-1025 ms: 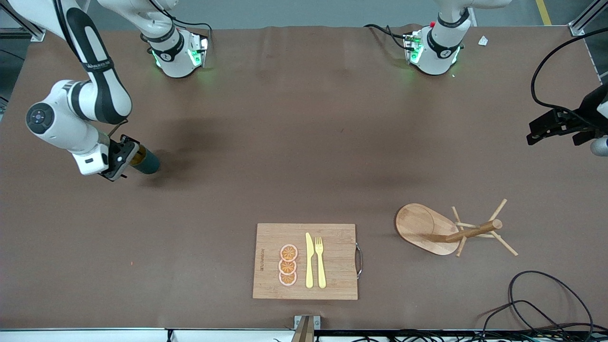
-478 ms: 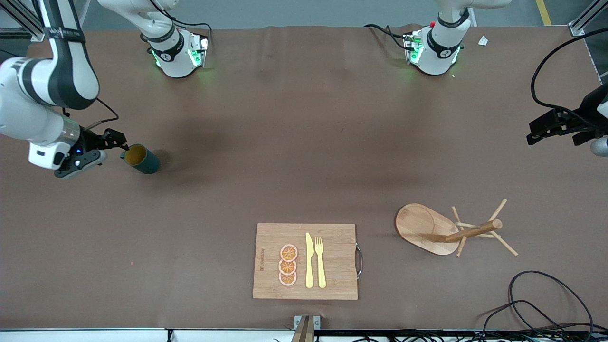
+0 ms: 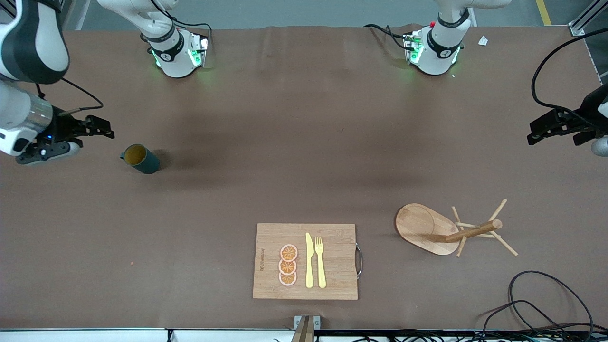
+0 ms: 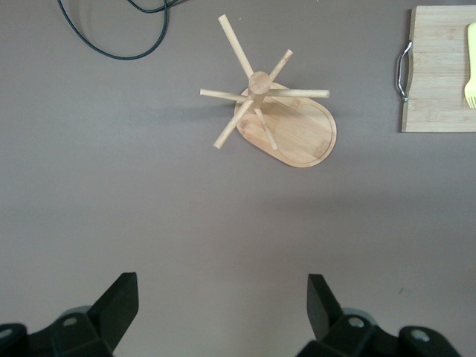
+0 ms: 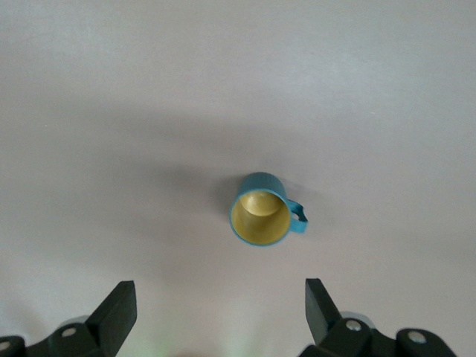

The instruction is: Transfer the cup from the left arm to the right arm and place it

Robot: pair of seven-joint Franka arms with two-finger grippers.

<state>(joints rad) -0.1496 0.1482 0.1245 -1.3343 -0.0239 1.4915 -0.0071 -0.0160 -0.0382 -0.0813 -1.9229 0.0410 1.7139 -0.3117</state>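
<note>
The cup [image 3: 140,159] stands upright on the tabletop [image 3: 294,156] in the left-middle part of the front view, toward the right arm's end, mouth up, its small loop handle [image 5: 297,216] sticking out from one side. Nothing touches it, and it looks to have been set down where the task wants it, so the placing step appears finished. Its mustard-yellow inside shows bare in the right wrist view: nothing is in it.

The right end effector [image 3: 97,127] is at the left edge of the front view, just above and to the left of the cup there, apart from it. Its fingers are spread wide and empty; the right wrist view looks straight down on the cup between the two fingers [image 5: 119,309].

The left end effector [image 3: 546,128] waits at the right edge of the front view, fingers spread, carrying nothing, over bare tabletop.

In the lower middle of the front view a wooden cutting board [image 3: 332,256] carries three orange slices [image 3: 288,265], a yellow knife [image 3: 309,261] and a yellow fork [image 3: 320,261]. To its right, a wooden mug tree [image 3: 475,231] rises from an oval tray [image 3: 418,225] that has nothing else on it.
</note>
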